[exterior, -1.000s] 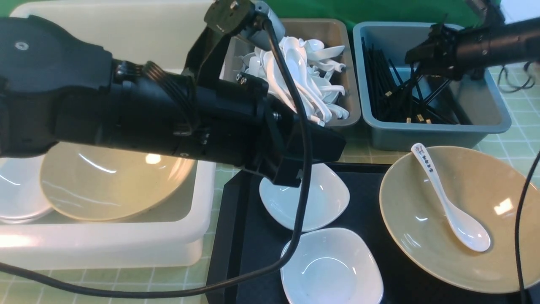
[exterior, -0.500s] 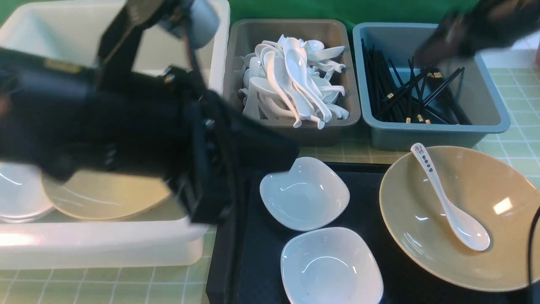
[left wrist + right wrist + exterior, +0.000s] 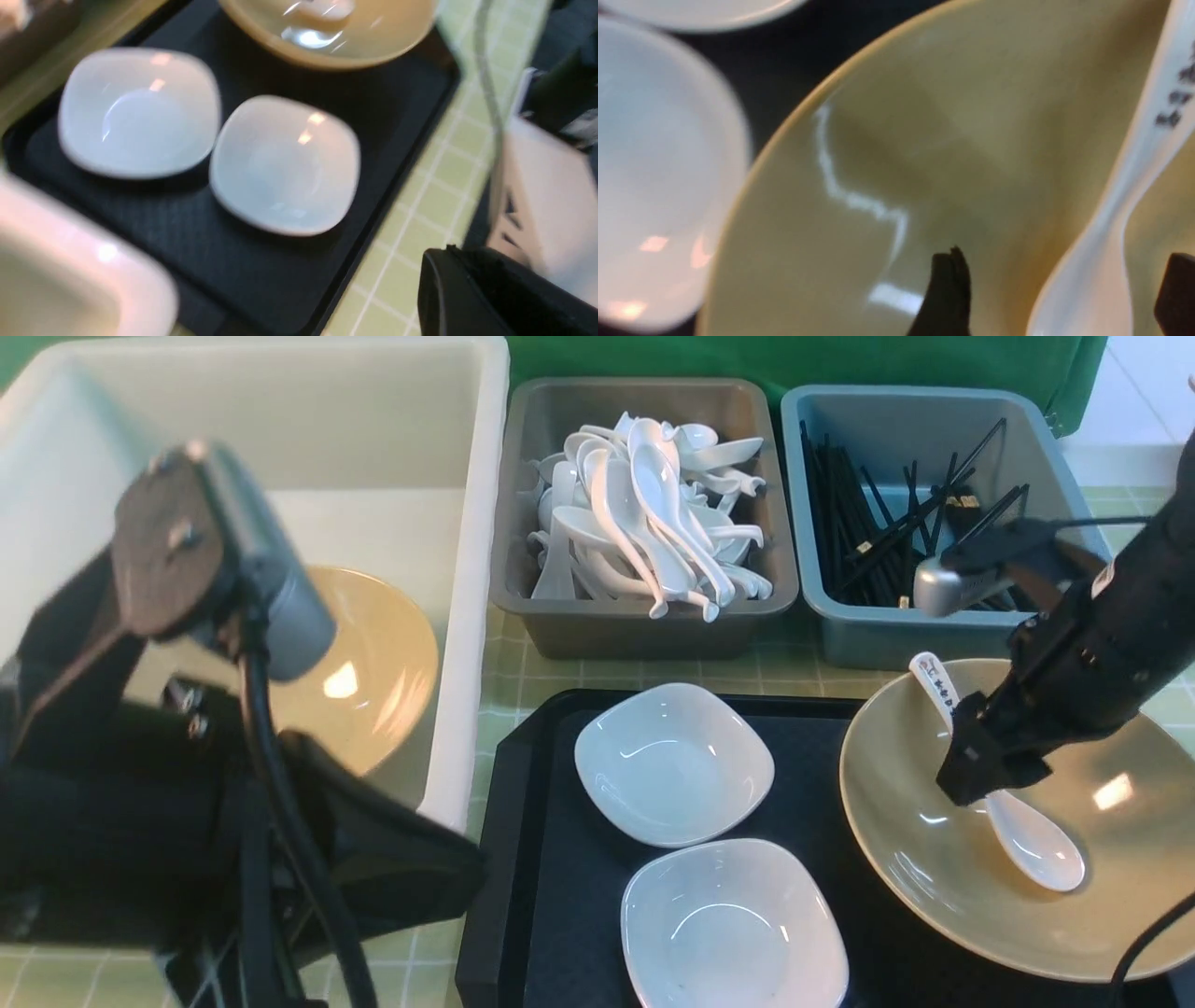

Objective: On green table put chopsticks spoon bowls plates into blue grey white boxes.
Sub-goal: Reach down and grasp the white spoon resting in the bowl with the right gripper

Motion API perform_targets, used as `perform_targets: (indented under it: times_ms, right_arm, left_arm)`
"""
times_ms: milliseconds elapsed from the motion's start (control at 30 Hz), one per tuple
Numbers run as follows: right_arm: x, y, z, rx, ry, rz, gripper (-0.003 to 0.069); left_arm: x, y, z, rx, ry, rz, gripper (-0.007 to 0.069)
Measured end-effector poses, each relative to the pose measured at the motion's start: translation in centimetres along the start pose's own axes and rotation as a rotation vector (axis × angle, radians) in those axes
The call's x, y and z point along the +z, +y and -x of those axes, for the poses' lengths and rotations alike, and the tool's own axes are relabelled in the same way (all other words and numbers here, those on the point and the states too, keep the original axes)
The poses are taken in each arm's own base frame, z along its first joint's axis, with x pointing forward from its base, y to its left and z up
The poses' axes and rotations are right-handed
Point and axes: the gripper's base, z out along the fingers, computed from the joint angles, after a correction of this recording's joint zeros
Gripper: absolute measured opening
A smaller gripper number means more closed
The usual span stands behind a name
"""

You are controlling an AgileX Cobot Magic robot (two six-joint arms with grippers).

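Nearby, plates (image 3: 673, 763) on black tray (image 3: 551, 882)

Left arm (image 3: 140, 821) fills the lower left of the frame: bulky, matte black, with a thick black cable (image 3: 259, 709) running down it. Above it there's a grey cylinder (image 3: 271, 588), capped by a dark angular plate (image 3: 168, 539) with screws. Over on the right, the right arm (image 3: 1111, 644) is black too, with a silver-grey camera pod (image 3: 952, 583), a small white label (image 3: 1103, 581) and a blocky black right gripper (image 3: 980, 775).
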Motion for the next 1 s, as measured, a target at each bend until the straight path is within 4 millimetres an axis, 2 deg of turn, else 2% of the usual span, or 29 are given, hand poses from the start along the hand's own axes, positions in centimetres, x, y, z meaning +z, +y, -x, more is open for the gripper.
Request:
perform_targets:
  times_ms: [167, 233, 267, 333, 367, 400, 467, 567, 667, 767, 933, 967, 1000]
  right_arm:
    - [1.2, -0.7, 0.9, 0.021, -0.096, -0.048, 0.0533]
    - [2.4, -1.0, 1.1, 0.027, -0.080, -0.047, 0.0459]
    - [2.5, -1.0, 1.1, 0.028, -0.078, -0.047, 0.0451]
    - [3.3, -1.2, 1.0, 0.028, -0.056, -0.043, 0.0328]
    - [3.4, -1.2, 1.0, 0.027, -0.053, -0.043, 0.0302]
    - [3.6, -1.2, 1.0, 0.023, -0.046, -0.042, 0.0223]
    - [3.7, -1.3, 1.0, 0.006, -0.041, -0.041, 0.0121]
    - [3.2, -1.1, 1.0, -0.007, -0.031, -0.035, 0.0127]
    - [1.3, -0.8, 1.5, -0.025, -0.043, -0.030, 0.0127]
    - [-1.5, -0.5, 2.7, -0.048, -0.095, -0.038, 0.0127]
    - [-8.2, 1.0, 6.6, -0.092, -0.288, -0.017, 0.0127]
    - [-8.4, 1.2, 6.8, -0.096, -0.295, -0.012, 0.0127]
    - [-10.2, 2.1, 8.6, -0.110, -0.386, 0.018, 0.0127]
  left_arm:
    - [0.4, 0.6, -0.6, -0.063, -0.041, 0.071, -0.0001]
    - [0.4, 0.8, -0.3, -0.088, -0.081, 0.095, -0.0001]
    - [0.4, 0.8, -0.3, -0.089, -0.083, 0.096, -0.0001]
    - [0.4, 0.9, -0.2, -0.101, -0.096, 0.101, -0.0001]
    - [0.4, 0.9, -0.2, -0.102, -0.097, 0.101, -0.0001]
    - [0.4, 0.9, -0.2, -0.105, -0.098, 0.101, -0.0001]
    - [0.4, 0.9, -0.2, -0.109, -0.099, 0.101, -0.0001]
    - [0.4, 0.9, -0.1, -0.113, -0.101, 0.102, -0.0001]
    - [0.3, 0.9, -0.1, -0.118, -0.105, 0.104, -0.0001]
    - [0.3, 1.0, 0.0, -0.123, -0.117, 0.111, -0.0001]
    - [0.2, 1.4, 0.5, -0.118, -0.177, 0.151, -0.0001]
    - [0.2, 1.4, 0.6, -0.118, -0.186, 0.156, -0.0001]
    - [0.1, 1.7, 0.9, -0.112, -0.221, 0.184, -0.0001]
